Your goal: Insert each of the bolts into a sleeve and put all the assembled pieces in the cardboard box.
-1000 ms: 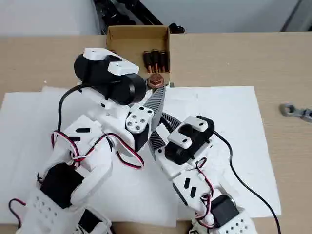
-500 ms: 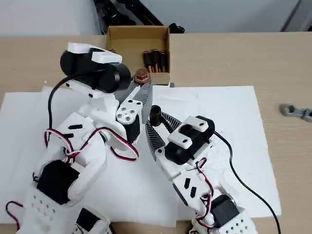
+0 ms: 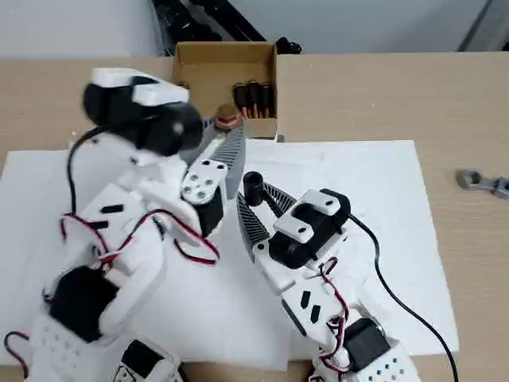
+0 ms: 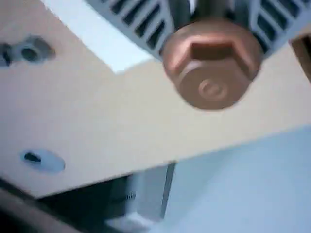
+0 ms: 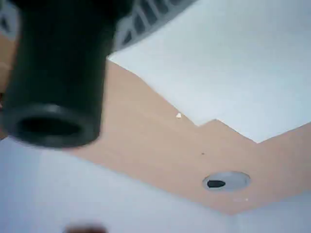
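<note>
We see the copper bolt [image 3: 228, 118] pinched between the jaws of the left gripper [image 3: 228, 127], held up close to the near wall of the cardboard box [image 3: 223, 64]. In the left wrist view its hexagonal head [image 4: 211, 68] faces us, with the ribbed fingers [image 4: 131, 19] closed on it from both sides.

The black sleeve [image 3: 253, 185] is apart from the bolt, over the white paper [image 3: 358, 167]. The right gripper [image 3: 254, 196] has its jaws clamped on it. In the right wrist view the sleeve [image 5: 53, 77] shows its open end.

Inside the box, against its right wall, we count three dark assembled pieces [image 3: 254, 97] lying side by side. The box stands on the wooden table [image 3: 382, 95] just beyond the paper's far edge. Well off to the right, a small metal tool [image 3: 481, 181] lies on the bare wood.
</note>
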{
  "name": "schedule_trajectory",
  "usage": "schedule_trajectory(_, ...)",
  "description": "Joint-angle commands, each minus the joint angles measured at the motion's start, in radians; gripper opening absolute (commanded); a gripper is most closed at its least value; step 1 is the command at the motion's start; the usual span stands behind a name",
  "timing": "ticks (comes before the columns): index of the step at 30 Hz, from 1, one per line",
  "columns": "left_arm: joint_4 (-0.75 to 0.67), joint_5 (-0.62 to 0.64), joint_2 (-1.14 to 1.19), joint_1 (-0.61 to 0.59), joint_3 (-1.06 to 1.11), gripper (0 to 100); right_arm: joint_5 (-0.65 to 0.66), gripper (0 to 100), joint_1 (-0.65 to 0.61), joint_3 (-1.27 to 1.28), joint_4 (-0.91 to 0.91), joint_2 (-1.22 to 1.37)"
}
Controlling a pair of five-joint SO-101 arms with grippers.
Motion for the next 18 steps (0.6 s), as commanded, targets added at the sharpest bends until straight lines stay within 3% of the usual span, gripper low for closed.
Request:
schedule_trajectory(1,0.012,-0.011,-0.005,0.006,-0.062,1,-0.003,0.4,-0.008,-0.012,-0.030,-0.004)
schedule_trajectory(10,0.049,0.037,-0.002,0.083,-0.064,1,-0.003,0.4,-0.008,-0.011,-0.030,-0.004)
schedule_trajectory(18,0.044,0.034,0.002,0.080,-0.056,1,-0.003,0.4,-0.008,-0.011,-0.028,-0.004)
